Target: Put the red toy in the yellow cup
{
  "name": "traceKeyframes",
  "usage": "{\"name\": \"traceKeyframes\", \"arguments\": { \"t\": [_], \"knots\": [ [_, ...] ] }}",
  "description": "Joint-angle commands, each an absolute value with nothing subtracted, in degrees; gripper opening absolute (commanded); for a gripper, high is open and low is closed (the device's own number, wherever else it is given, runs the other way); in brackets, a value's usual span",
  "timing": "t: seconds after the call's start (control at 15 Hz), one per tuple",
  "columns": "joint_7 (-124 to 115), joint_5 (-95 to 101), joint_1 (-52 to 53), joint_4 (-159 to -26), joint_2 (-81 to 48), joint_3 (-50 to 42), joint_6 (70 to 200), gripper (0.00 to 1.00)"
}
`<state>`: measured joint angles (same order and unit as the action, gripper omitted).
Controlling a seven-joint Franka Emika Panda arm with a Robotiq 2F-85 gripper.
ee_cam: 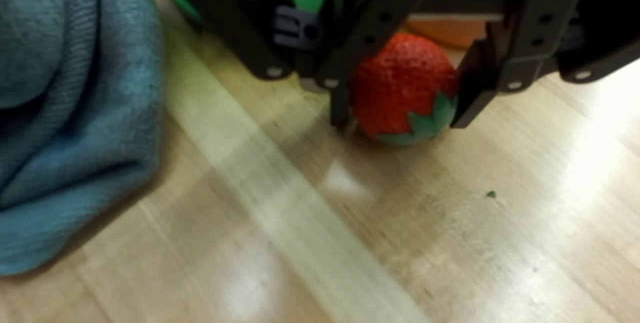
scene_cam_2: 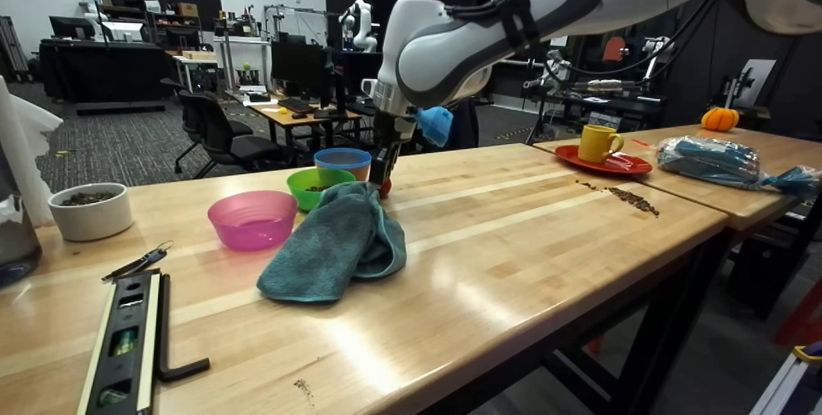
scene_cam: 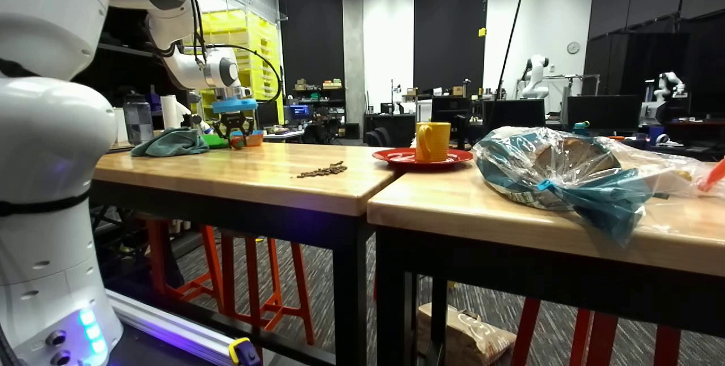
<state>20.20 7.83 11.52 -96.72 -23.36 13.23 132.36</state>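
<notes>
The red toy is a strawberry with green leaves, low at the table top. It shows small in both exterior views. My gripper points down with one finger on each side of the toy. Both fingers appear to press against it, so the gripper looks shut on it. I cannot tell whether the toy touches the table. The yellow cup stands upright with its handle on a red plate, well away from the gripper. It shows in both exterior views and is out of the wrist view.
A blue-green cloth lies beside the gripper. A green bowl, an orange bowl with blue rim and a pink bowl stand close by. Brown bits lie before the plate. A plastic-wrapped bag lies past the cup.
</notes>
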Motion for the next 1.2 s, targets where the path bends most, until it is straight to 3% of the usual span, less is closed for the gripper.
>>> {"name": "traceKeyframes", "arguments": {
  "t": [0.0, 1.13],
  "knots": [
    [17.23, 7.93, 12.1, -98.89, -19.55, 12.54, 127.08, 0.26],
    [3.88, 5.55, 8.4, -109.99, -1.7, 8.51, 112.47, 0.26]
  ]
}}
